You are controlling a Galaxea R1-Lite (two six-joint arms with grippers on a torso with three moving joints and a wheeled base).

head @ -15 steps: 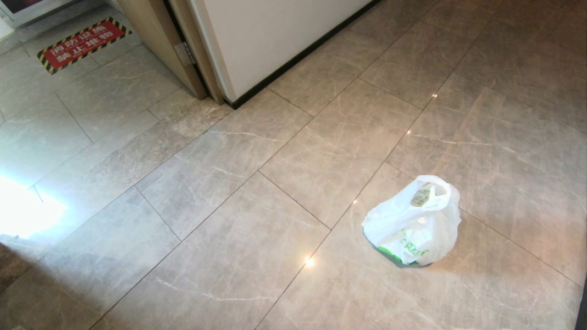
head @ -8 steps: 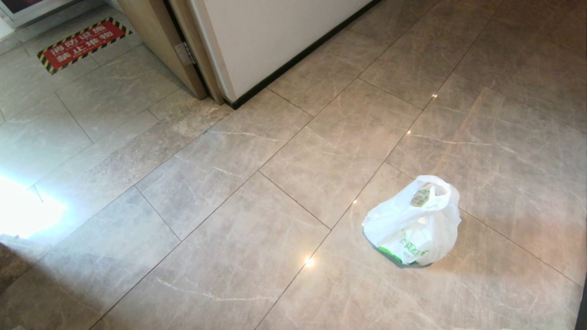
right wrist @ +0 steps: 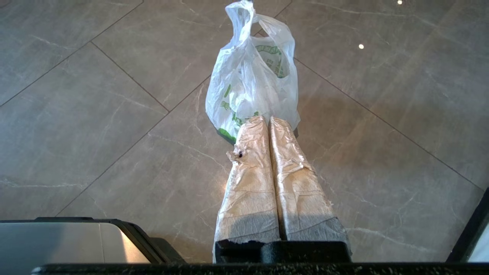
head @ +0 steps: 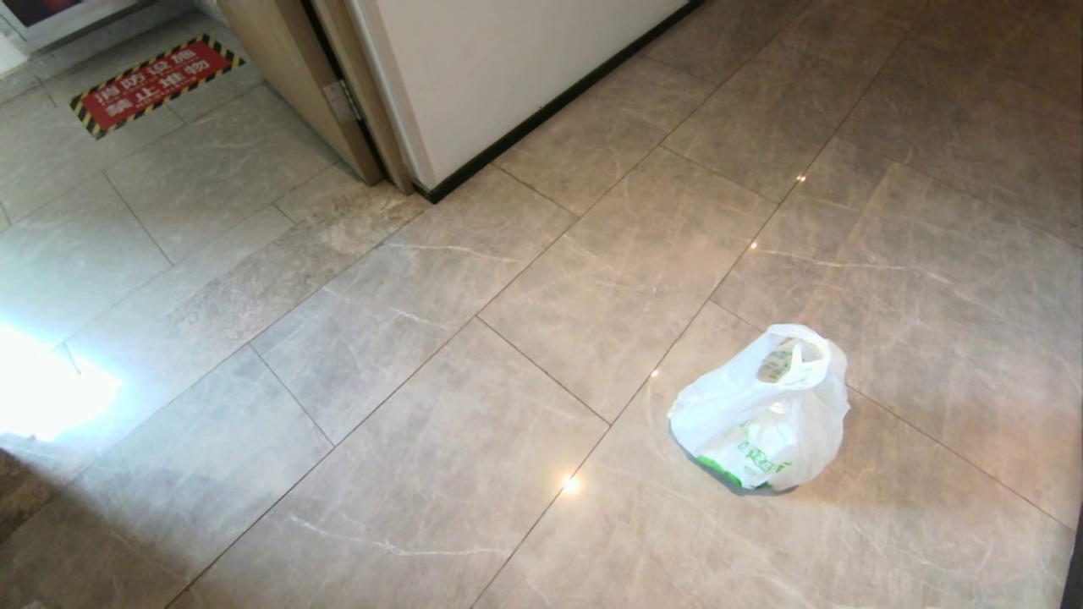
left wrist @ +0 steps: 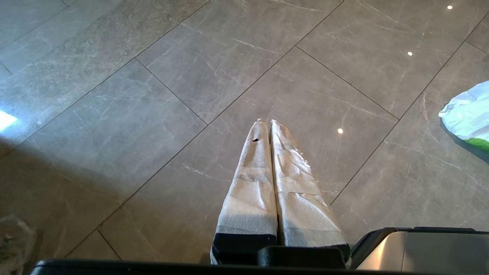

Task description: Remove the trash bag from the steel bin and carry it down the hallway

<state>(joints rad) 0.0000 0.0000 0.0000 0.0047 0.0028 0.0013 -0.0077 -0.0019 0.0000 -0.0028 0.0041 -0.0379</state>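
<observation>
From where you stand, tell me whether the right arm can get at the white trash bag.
Probably yes. The trash bag sits on bare floor tiles straight ahead of the right gripper, with nothing between them. But its fingers are pressed shut and would have to open first.

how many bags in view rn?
1. The trash bag sits on the hallway floor, ahead of the shut right claw, touching neither claw. Nothing visible could hide another.
</observation>
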